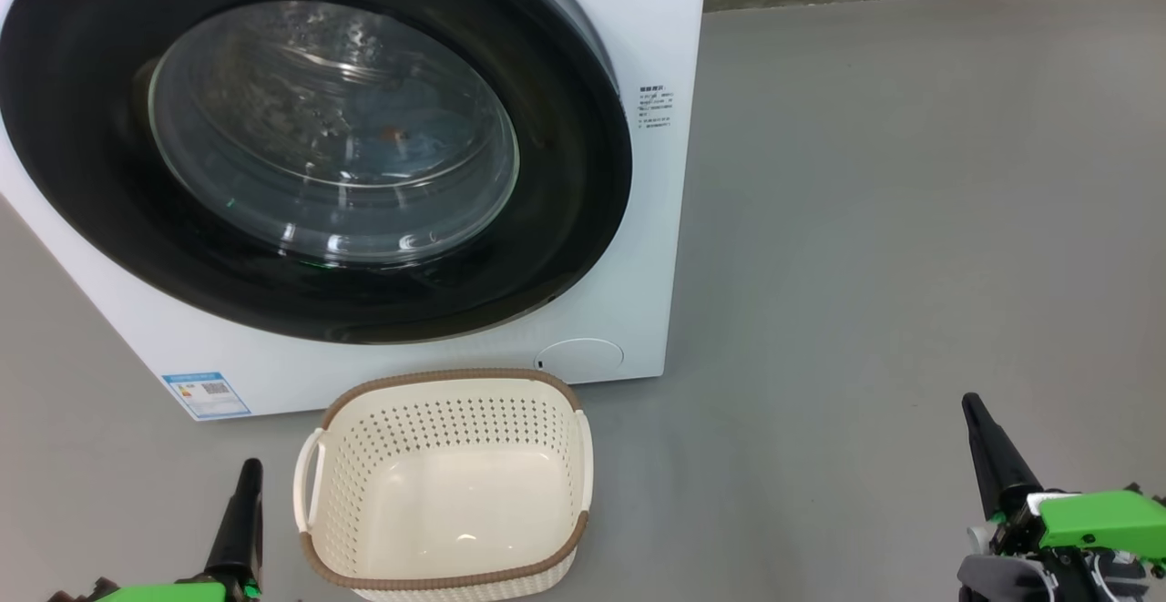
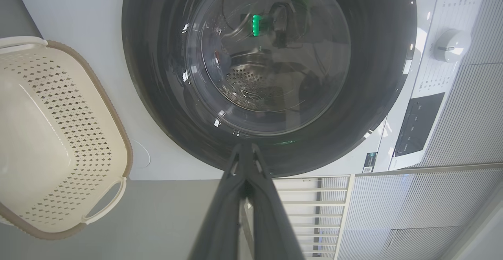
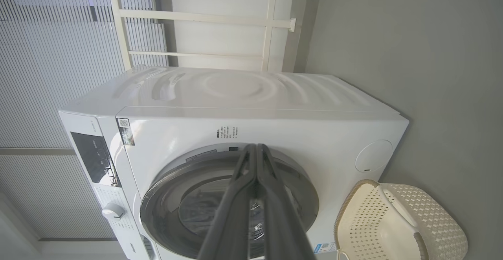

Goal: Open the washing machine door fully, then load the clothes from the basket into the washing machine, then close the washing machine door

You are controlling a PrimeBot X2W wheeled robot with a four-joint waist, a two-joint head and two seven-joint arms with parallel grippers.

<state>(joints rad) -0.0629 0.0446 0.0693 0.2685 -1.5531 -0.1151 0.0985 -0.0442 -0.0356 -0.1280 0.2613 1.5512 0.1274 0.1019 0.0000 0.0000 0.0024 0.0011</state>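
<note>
The head camera looks forward and down from close in front of the washing machine. Its door fills the upper left, with the basket on the floor just below. The left wrist camera sights along the left tool straight at the door from near, rolled so the machine's top points right. The right wrist camera, along the right tool, stands farther off and to one side, rolled the opposite way. All three share door and basket.
</note>
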